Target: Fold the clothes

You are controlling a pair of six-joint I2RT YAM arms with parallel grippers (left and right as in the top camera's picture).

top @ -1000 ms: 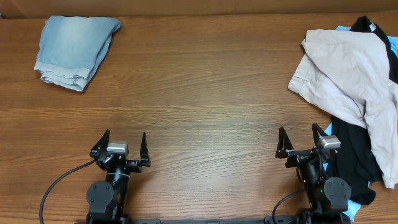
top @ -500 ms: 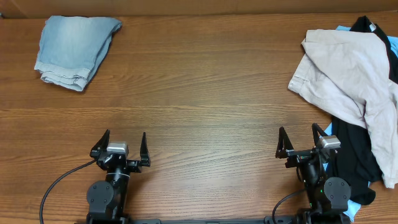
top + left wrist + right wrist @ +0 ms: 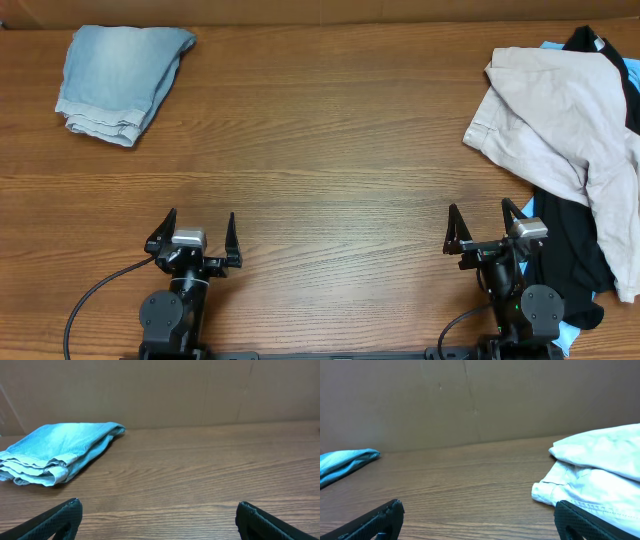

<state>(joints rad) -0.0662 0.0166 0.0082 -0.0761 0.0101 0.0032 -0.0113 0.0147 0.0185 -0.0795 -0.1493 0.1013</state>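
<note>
The broad worktop (image 3: 320, 150) is brown board with a long, streaky wood grain. At its far right the clothes (image 3: 560, 120), a rumpled beige cotton garment with a stitched waistband, lie heaped over a black top (image 3: 565, 255) and a sky-blue top (image 3: 633, 90). A folded piece of faded denim (image 3: 120, 75) sits far left. At the near edge the left end effector (image 3: 200, 220) and right end effector (image 3: 480, 212) spread their pointed black fingers wide, holding nothing.

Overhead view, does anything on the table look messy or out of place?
The beige garment lies crumpled in a heap on the right side, sprawled over a black top and a sky-blue top. The light-blue denim piece at far left is neatly folded by comparison.
</note>
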